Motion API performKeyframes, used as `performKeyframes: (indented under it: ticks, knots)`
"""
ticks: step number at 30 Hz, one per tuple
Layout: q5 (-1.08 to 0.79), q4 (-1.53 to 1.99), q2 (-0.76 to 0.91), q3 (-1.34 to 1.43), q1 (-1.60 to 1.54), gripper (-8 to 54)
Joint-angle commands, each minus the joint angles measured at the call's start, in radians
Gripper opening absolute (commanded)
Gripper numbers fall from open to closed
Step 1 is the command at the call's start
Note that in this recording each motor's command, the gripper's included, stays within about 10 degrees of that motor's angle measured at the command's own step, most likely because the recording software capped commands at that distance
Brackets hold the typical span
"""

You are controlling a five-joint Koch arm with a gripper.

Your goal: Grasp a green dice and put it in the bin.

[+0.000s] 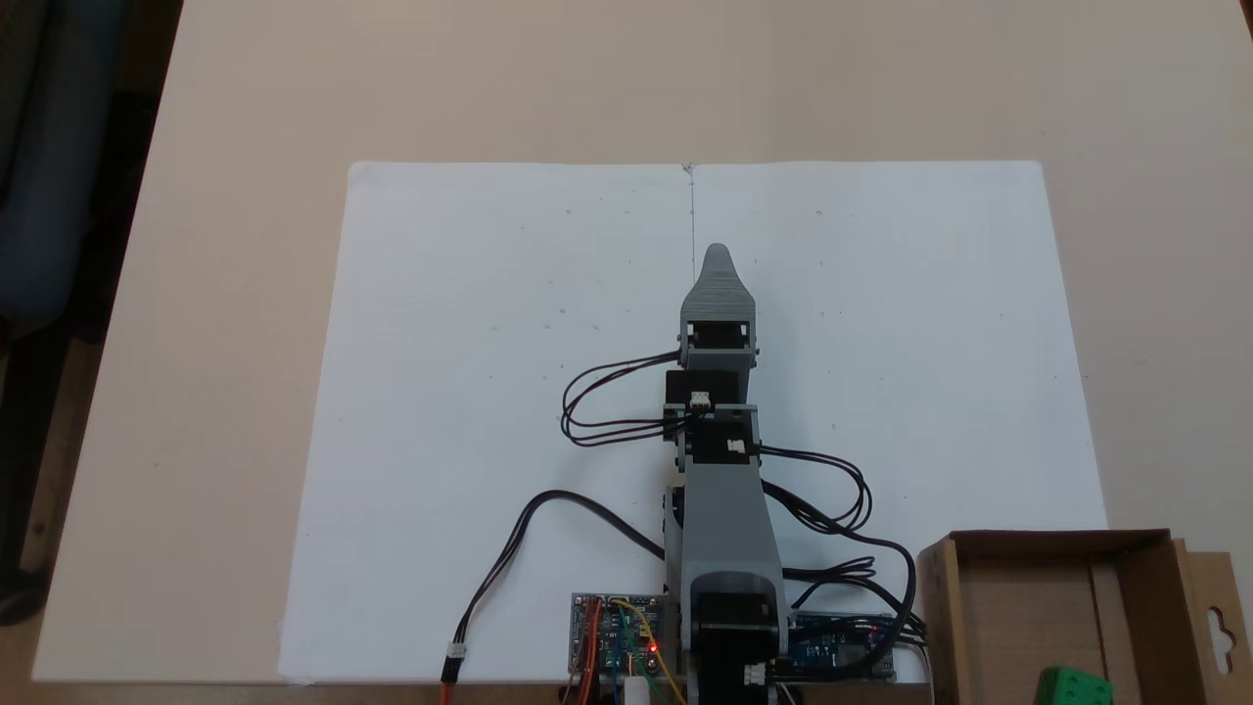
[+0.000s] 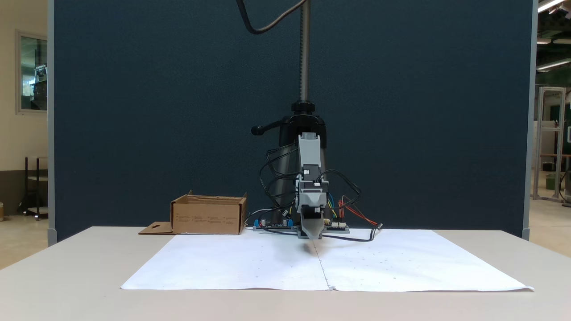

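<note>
The claw hangs low over the middle of the white paper sheet, near the seam down its centre, and nothing is between the jaws. Its two jaws lie one behind the other in both fixed views, so I cannot tell whether they are together or apart. In a fixed view the claw points forward, its tip just above the sheet.

Behind it the grey arm runs back to its base at the bench edge, with black cables looping on both sides and circuit boards beside the base.

The green dice already lies inside the bin, low against the picture's bottom edge. The bin stands at the bench corner next to the arm's base, its flap with the hang-hole folded outward. The task looks done.

The dice seems a light, rigid plastic cube, smooth and probably a bit slippery; the best hold would be across two opposite flat faces, squarely, not on edges or corners.
</note>
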Motion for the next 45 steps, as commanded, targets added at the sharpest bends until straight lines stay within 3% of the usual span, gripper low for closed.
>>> performKeyframes:
  ticks: [1, 29, 45]
  knots:
    - [-0.055, -0.165, 0.114, 0.009, 0.003, 43.9]
    - [-0.064, -1.002, 0.112, 0.187, -0.008, 44.6]
    - [-0.064, -0.999, 0.11, 0.187, -0.008, 44.6]
